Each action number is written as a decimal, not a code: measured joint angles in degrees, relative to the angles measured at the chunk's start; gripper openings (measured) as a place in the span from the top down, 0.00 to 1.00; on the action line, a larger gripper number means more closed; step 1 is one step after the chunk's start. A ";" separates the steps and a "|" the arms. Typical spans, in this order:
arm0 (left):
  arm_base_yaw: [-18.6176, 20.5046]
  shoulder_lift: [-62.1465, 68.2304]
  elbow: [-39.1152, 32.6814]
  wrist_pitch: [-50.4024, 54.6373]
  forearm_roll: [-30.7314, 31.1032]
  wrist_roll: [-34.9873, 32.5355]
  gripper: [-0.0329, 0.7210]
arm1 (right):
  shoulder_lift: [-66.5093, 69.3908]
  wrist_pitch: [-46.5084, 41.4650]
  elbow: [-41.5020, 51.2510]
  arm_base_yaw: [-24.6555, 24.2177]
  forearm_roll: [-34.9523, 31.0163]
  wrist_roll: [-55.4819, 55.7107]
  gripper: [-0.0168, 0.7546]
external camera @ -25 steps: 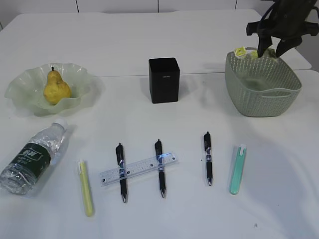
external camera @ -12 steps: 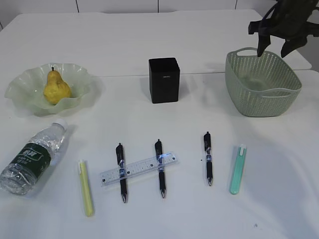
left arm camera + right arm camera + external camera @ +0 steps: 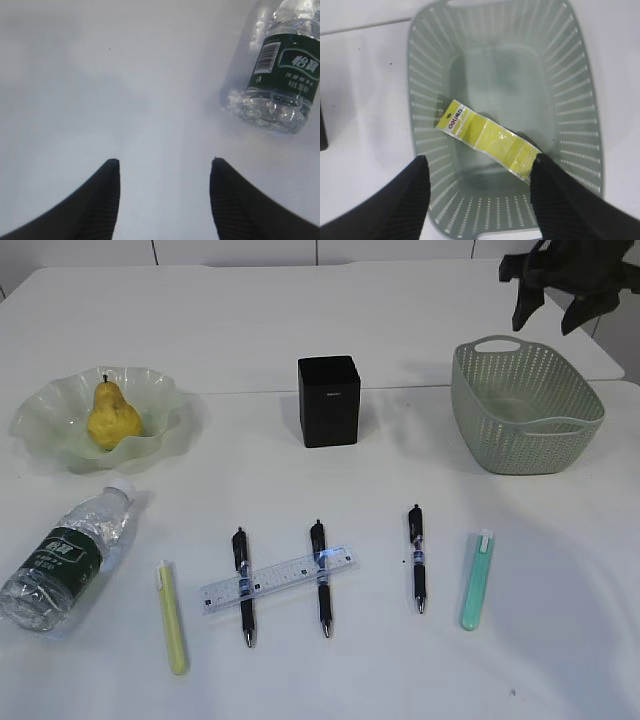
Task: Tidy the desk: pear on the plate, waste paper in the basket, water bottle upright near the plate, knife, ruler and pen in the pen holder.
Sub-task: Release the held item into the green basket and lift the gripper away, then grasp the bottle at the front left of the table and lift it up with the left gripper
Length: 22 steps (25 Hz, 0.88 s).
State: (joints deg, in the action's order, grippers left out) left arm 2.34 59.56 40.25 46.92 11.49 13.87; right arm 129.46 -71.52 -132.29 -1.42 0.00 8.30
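Observation:
The yellow pear (image 3: 110, 418) sits in the pale green plate (image 3: 50, 445) at far left. A yellow strip of waste paper (image 3: 487, 137) lies inside the sage basket (image 3: 525, 405), apart from my open right gripper (image 3: 480, 157) (image 3: 546, 325), which hangs above the basket. The water bottle (image 3: 65, 558) lies on its side below the plate. My left gripper (image 3: 165, 160) is open and empty over bare table, short of the bottle (image 3: 277, 75). The clear ruler (image 3: 278, 580) lies across two pens (image 3: 244, 586) (image 3: 320, 578). The black pen holder (image 3: 329, 400) stands at centre back.
A third pen (image 3: 417, 558) lies to the right of the ruler. A slim yellow knife-like stick (image 3: 172, 616) lies at the left of the row and a teal one (image 3: 477, 580) at the right. The left gripper does not show in the exterior view.
My right gripper opened and let the waste paper drop from the basket's far rim into the basket, then rose above it. Everything else stayed put.

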 joint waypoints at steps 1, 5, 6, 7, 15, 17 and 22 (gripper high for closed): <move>0.00 0.00 0.00 0.45 0.00 0.00 0.42 | -1.06 0.00 0.00 0.00 0.00 -0.23 0.33; 0.00 0.00 0.00 2.81 0.00 0.00 0.42 | -5.56 -0.10 0.00 0.00 -0.78 -0.88 0.33; 0.00 0.00 0.00 3.14 0.00 0.00 0.42 | -6.76 -0.10 0.13 0.00 -0.78 -0.99 0.33; 0.00 0.00 0.00 3.70 0.00 0.00 0.42 | -8.00 -0.10 0.62 0.00 -0.78 -1.00 0.33; 0.00 0.00 2.52 6.42 -0.33 0.00 0.42 | -16.49 -0.35 12.13 0.00 0.00 -3.61 0.33; 0.00 0.00 4.15 7.63 -0.69 0.00 0.42 | -18.10 -0.35 13.62 0.00 0.00 -3.85 0.33; 0.00 1.56 8.68 13.36 -2.16 -1.49 0.42 | -21.90 -0.35 16.14 0.00 0.31 -3.89 0.33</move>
State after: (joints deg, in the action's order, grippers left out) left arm 2.34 61.12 48.93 60.27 9.33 12.38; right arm 107.56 -71.87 -116.15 -1.42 0.31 4.40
